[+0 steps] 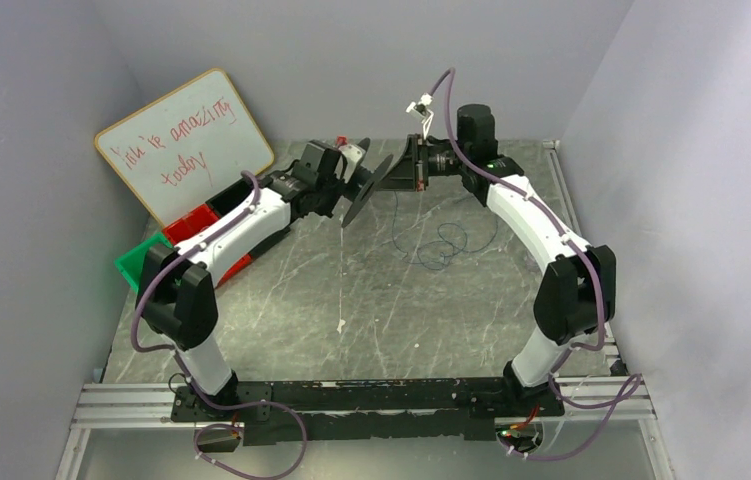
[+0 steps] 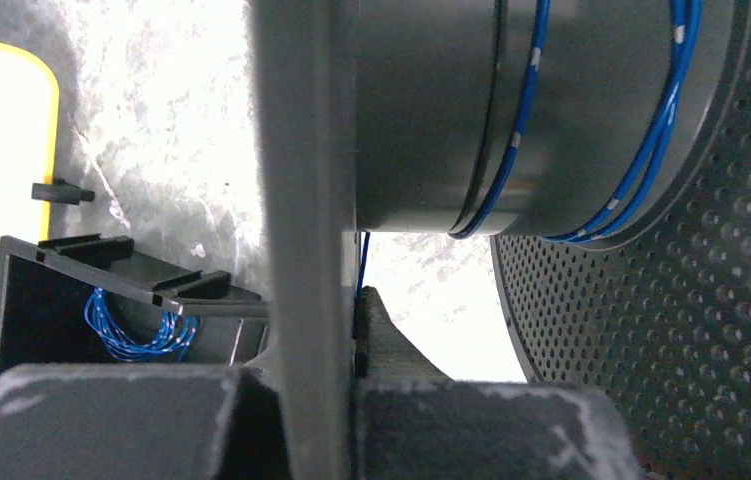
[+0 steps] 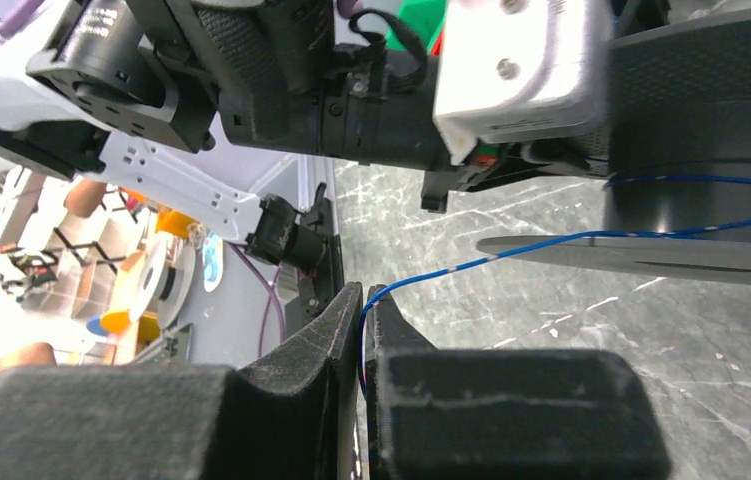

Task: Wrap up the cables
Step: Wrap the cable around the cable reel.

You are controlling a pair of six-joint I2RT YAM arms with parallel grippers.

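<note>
The cable is thin blue wire. A loose coil of it lies on the table under the grippers. My left gripper is shut on one flange of a black spool and holds it raised. Several turns of blue wire lie around the spool's core, beside its perforated flange. My right gripper sits just right of the spool, shut on the blue strand, which runs taut to the spool.
A whiteboard leans on the back left wall. Red and green bins stand beside the left arm. A black open-sided holder with a bundle of blue loops shows in the left wrist view.
</note>
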